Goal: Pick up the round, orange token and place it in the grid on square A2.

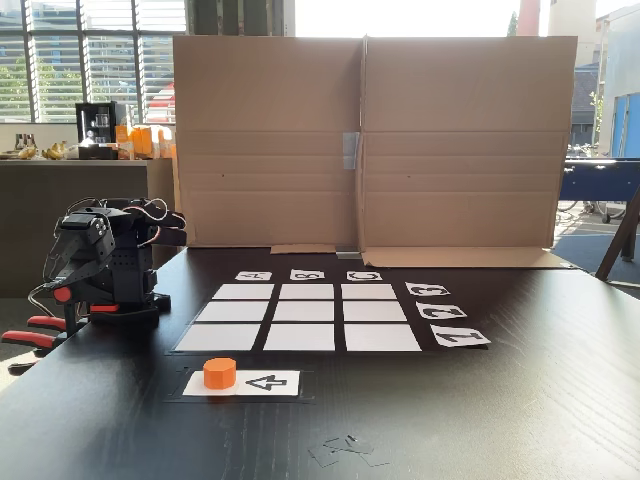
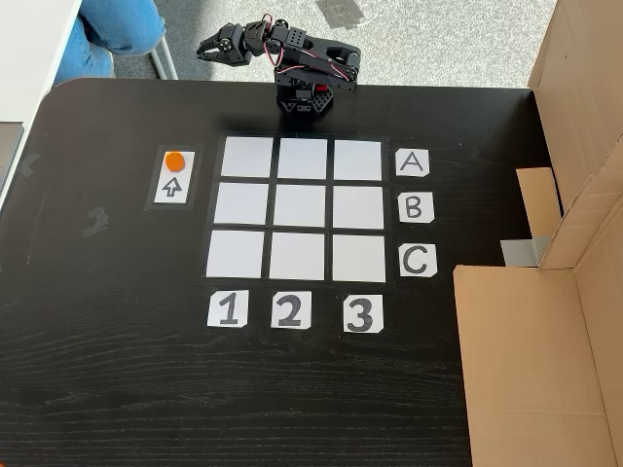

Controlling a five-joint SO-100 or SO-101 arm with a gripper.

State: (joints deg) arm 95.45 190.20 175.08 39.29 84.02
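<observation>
The orange token [image 1: 220, 373] [image 2: 174, 161] stands on a white arrow card, just outside the grid [image 1: 300, 315] [image 2: 303, 208] on the side of the cells numbered 1. Square A2 [image 1: 231, 311] [image 2: 303, 158] is bare; it is the middle cell of the row nearest the arm. The black arm [image 1: 105, 265] sits folded at the table's edge. My gripper [image 2: 207, 48] hangs beyond that edge, far from the token, its fingers together with nothing held.
A cardboard wall [image 1: 365, 140] [image 2: 545, 321] borders the table on the side of the cells numbered 3. Red clamps [image 1: 30, 335] hold the arm's base. A person's blue-trousered leg [image 2: 117, 29] is beside the arm. Small grey scraps [image 1: 345, 448] lie near the front edge.
</observation>
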